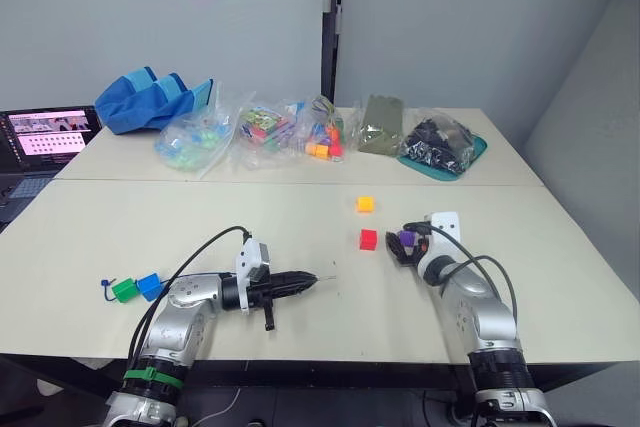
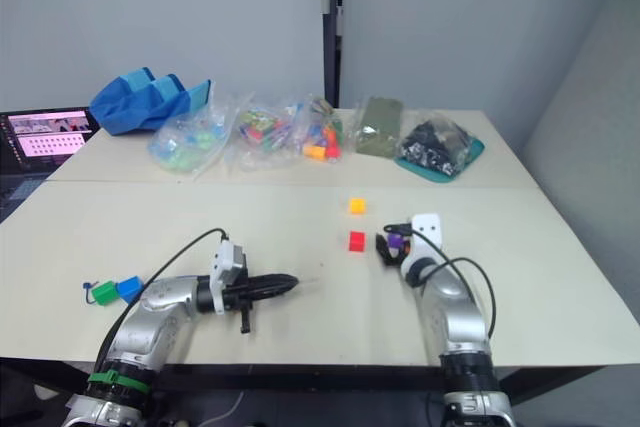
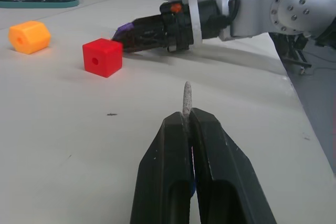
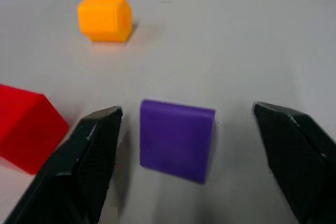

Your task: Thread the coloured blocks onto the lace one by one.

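Observation:
My left gripper (image 3: 188, 116) is shut on the lace, whose stiff pale tip (image 3: 187, 98) pokes out past the fingertips and points right over the table. The green block (image 1: 124, 290) and blue block (image 1: 150, 286) lie side by side at the left, with the lace's knotted end (image 1: 105, 284) beside them. My right gripper (image 4: 186, 111) is open low over the table, and the purple block (image 4: 177, 139) sits between its fingers without touching either. The red block (image 1: 368, 239) lies just left of that gripper. The yellow-orange block (image 1: 365, 204) is farther back.
Clear bags of mixed toy pieces (image 1: 265, 129) line the back of the table beside a blue fabric bag (image 1: 150, 99), an olive cloth (image 1: 379, 124) and a teal tray of dark parts (image 1: 442, 147). A laptop (image 1: 45, 134) stands at the far left.

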